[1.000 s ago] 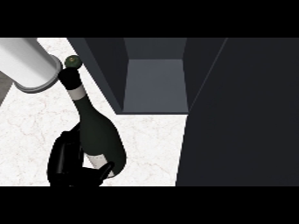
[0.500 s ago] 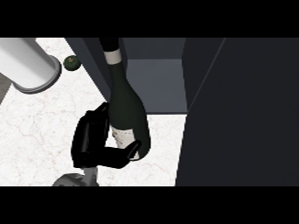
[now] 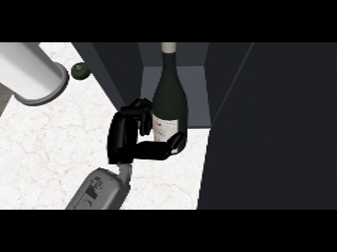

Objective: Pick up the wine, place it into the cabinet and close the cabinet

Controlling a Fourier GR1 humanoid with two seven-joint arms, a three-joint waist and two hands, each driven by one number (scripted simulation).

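Observation:
The wine bottle (image 3: 168, 101) is dark green with a white label and a pale capped neck. It stands nearly upright at the mouth of the open cabinet (image 3: 194, 93), with its neck reaching into the grey interior. My left hand (image 3: 120, 135) is shut on the bottle's lower part from the left. Fingers curl round the label side, and the thumb (image 3: 164, 147) wraps under its near side. The bottle's base is hidden by the hand. My right hand does not show.
A large dark cabinet panel (image 3: 287, 138) fills the right side. The cabinet's dark left wall (image 3: 117, 69) stands just beyond my hand. A white cylinder (image 3: 22, 69) and a small green round fruit (image 3: 79, 70) sit on the marble counter (image 3: 40, 152) at the upper left.
My left hand has carried the bottle rightward and away from me, from beside the white cylinder to the cabinet opening. The bottle now stands straighter.

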